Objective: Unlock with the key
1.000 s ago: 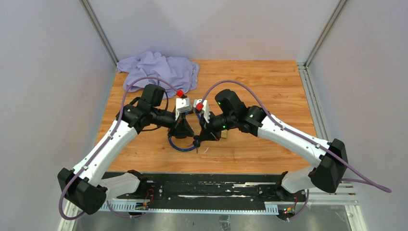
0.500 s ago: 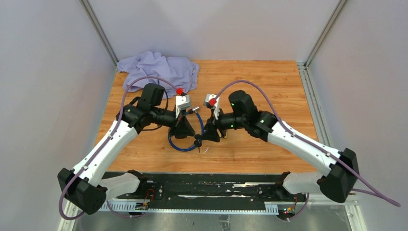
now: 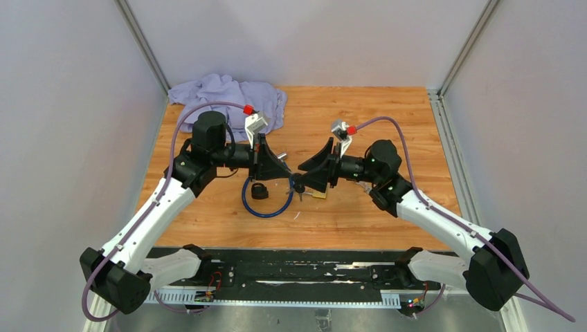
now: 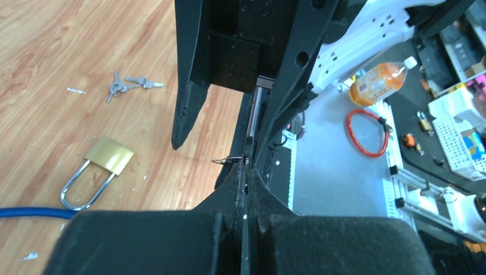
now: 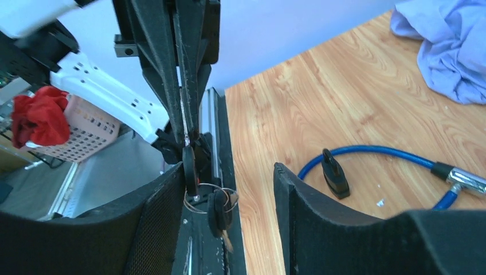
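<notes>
Left gripper (image 4: 245, 172) tight on key (image 5: 189, 163), right gripper (image 5: 228, 167) wide beside it, over table (image 3: 387, 117), well apart from its edges.

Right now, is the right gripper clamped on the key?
No, the right gripper stands open, while the left gripper alone pinches the key.

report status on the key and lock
Left gripper shut on key, aloft. Right gripper open beside it. Cable lock on table, apart. Brass padlock nearby.
</notes>
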You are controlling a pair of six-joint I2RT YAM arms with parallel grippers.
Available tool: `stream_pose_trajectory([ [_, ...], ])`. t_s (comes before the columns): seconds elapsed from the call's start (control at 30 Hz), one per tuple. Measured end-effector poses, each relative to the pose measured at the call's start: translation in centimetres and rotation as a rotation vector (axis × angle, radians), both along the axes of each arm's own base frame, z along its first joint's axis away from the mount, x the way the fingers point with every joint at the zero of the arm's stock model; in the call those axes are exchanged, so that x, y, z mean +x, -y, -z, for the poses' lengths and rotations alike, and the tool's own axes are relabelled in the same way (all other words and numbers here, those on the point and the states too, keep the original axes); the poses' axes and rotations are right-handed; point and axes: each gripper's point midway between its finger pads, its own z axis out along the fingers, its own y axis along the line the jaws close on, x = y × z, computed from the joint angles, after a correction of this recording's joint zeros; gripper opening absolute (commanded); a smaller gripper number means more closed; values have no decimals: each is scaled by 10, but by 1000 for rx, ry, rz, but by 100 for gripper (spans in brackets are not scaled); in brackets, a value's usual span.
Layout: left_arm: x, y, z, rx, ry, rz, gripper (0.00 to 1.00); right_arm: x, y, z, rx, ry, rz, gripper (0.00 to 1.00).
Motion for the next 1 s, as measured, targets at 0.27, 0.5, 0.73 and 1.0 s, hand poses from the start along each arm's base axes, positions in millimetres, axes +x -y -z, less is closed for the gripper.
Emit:
stream_pose_trajectory([
  [0.27,-1,5,-22,-80,-46,-8,0,4,6,-41,264,-39,-27,45],
  [0.5,-1,6,-33,-112,-49,-16,0,3,5,-55,396,-128,-103,43],
  [0.73,-1,3,-37,-121,-41,-25,0,-5,9,-62,424,-136,-129,44],
  [1.0,3,2,-40,-129,-33,-40,0,-10,12,-59,398,-131,-124,41],
])
